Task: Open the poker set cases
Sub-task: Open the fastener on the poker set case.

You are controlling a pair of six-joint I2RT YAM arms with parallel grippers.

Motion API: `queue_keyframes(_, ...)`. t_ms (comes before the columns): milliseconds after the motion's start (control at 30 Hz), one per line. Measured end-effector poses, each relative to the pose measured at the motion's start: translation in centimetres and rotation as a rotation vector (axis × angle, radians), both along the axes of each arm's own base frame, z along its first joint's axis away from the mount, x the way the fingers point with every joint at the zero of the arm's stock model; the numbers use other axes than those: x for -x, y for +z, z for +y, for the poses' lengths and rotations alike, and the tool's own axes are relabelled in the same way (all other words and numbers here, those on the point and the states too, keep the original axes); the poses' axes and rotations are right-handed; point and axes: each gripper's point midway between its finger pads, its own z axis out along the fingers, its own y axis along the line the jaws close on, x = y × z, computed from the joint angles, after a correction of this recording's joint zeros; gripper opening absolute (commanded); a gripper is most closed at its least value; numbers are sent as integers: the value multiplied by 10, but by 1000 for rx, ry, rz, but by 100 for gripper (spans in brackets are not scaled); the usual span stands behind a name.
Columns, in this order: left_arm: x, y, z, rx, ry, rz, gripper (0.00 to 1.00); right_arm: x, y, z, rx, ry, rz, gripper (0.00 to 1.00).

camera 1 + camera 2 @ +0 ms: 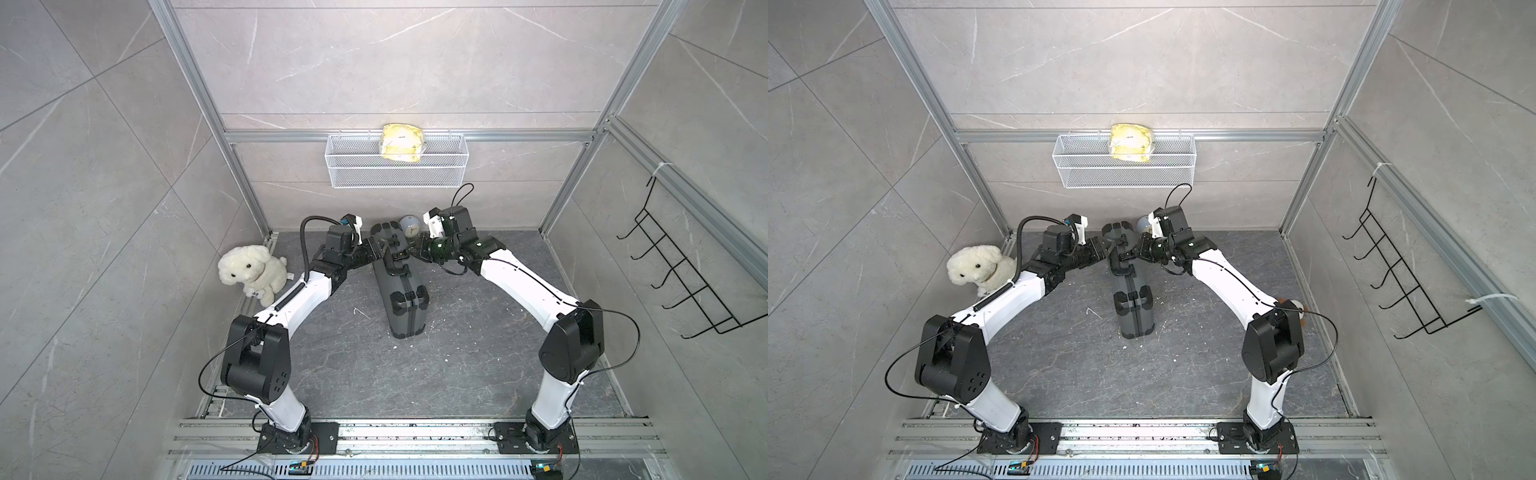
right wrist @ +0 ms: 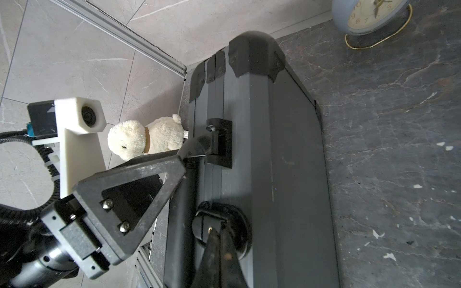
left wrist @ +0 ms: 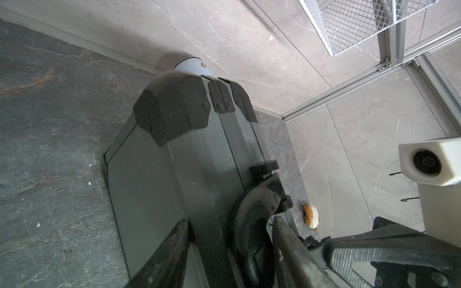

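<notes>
Setting: dark grey, stone-patterned tabletop (image 1: 478,353), walled in by pale grey tiles and aluminium framing.
Case: a dark grey poker set case (image 1: 409,316) with black corner guards, at the centre of the frame in both top views. It stands on its long edge with its two halves together, and the black handle (image 1: 397,270) is on top.
Left pincer: the left pincer (image 1: 384,251), at the case from the left of the frame, is clamped on the case's top edge beside the handle.
Right pincer: the right pincer (image 2: 217,232), at the case from the right, has its fingers pressed together and holds nothing. The tips touch the handle's round mount.
Latch: a black latch (image 2: 219,142) on the top edge; I cannot tell whether it is fastened.
Clock: a pale blue clock (image 1: 411,226) just right of the case's back end.
Toy: a white plush dog (image 1: 251,270), left of centre.
Back wall: a white wire basket (image 1: 353,174) holding a yellow packet (image 1: 402,141).
</notes>
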Motion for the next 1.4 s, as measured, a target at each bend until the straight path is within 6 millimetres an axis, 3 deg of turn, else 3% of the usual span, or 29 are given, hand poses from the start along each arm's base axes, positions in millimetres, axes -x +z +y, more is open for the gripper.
queue_keyframes(333, -3, 0, 1, -4, 10, -5, 53, -2, -1, 4, 36, 18, 17, 2)
queue_keyframes(400, -4, 0, 1, -4, 11, -4, 53, -2, 0, 4, 44, 23, 14, 10)
queue_keyframes(467, -4, 0, 0, -3, 10, -6, 53, -2, 3, 9, 38, 37, 5, 31)
queue_keyframes(533, -4, 1, 0, -4, 10, -8, 53, -1, 9, 15, 32, 47, -17, 45)
queue_keyframes(767, -5, 1, -5, -2, 2, -18, 52, 8, 45, 44, -53, 127, -114, 54)
queue_keyframes(900, -5, 2, -7, -2, -2, -23, 52, 14, 48, 53, -69, 149, -123, 55)
queue_keyframes(1000, -5, 2, -7, -3, -3, -23, 52, 10, 40, 42, -69, 115, -111, 60)
queue_keyframes(1100, -4, 2, -7, -5, -4, -23, 53, 2, 31, 18, -63, 58, -86, 66)
queue_keyframes(1200, -3, 1, -7, -8, -8, -18, 61, -8, 32, -2, -59, 10, -87, 68)
queue_keyframes(1267, -1, -2, -8, -9, -20, -1, 76, -10, 35, -8, -56, -3, -93, 65)
queue_keyframes(1400, 6, -10, -8, -1, -43, 49, 82, -2, 33, -5, -16, 19, -79, 53)
